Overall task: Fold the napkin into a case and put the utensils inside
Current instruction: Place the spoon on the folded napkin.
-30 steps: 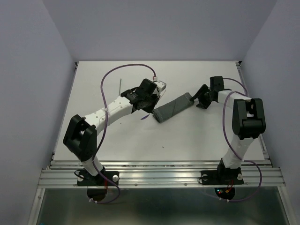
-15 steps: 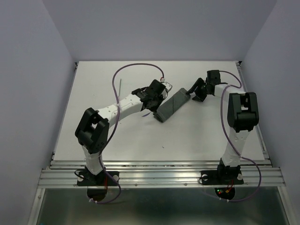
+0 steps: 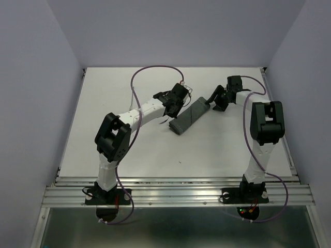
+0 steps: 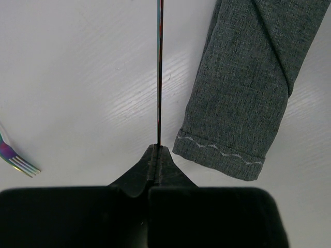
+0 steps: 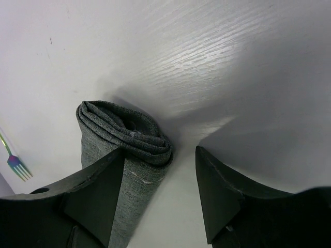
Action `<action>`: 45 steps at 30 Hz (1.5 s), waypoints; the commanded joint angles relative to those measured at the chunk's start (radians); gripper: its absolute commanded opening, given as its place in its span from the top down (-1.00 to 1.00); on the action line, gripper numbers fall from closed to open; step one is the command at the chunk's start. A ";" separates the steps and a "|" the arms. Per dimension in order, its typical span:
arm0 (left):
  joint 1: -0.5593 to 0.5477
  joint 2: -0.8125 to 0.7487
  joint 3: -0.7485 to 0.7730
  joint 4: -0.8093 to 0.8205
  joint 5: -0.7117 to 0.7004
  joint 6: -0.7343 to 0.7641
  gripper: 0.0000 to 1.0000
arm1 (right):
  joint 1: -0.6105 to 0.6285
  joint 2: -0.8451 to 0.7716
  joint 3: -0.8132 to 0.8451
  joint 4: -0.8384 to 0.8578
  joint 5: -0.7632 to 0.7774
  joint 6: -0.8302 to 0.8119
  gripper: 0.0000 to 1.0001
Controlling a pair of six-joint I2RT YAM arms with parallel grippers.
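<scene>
The napkin is folded into a narrow dark grey case (image 3: 189, 117) lying diagonally mid-table; it also shows in the left wrist view (image 4: 247, 82). My left gripper (image 3: 175, 103) (image 4: 158, 148) is shut on a thin dark utensil (image 4: 159, 72), seen edge-on and pointing forward just left of the case's stitched end. A slim fork with a bluish-purple tip (image 4: 15, 161) (image 5: 14, 159) lies on the table. My right gripper (image 3: 214, 101) (image 5: 160, 151) is open at the case's rolled open end (image 5: 126, 133), one finger over the cloth, the other over bare table.
The white table (image 3: 103, 144) has lilac walls on three sides and a metal rail along the near edge (image 3: 176, 194). Purple cables (image 3: 150, 70) loop above both arms.
My left arm reached right and farther back, bringing the held utensil beside the case. The case's far end swung left to a steeper diagonal, and my right gripper followed it.
</scene>
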 commanded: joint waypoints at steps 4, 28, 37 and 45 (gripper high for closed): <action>-0.008 0.070 0.140 -0.070 -0.007 -0.082 1.00 | 0.007 -0.007 0.118 -0.025 0.082 -0.001 -0.19; -0.052 0.104 0.099 -0.125 -0.024 -0.117 1.00 | 0.150 0.207 0.325 -0.089 0.062 0.039 0.34; -0.066 0.086 0.067 -0.168 -0.090 -0.156 1.00 | 0.150 0.171 0.287 -0.085 0.065 0.029 0.34; -0.107 0.034 0.014 -0.189 -0.132 -0.164 1.00 | 0.150 0.159 0.270 -0.078 0.059 0.029 0.34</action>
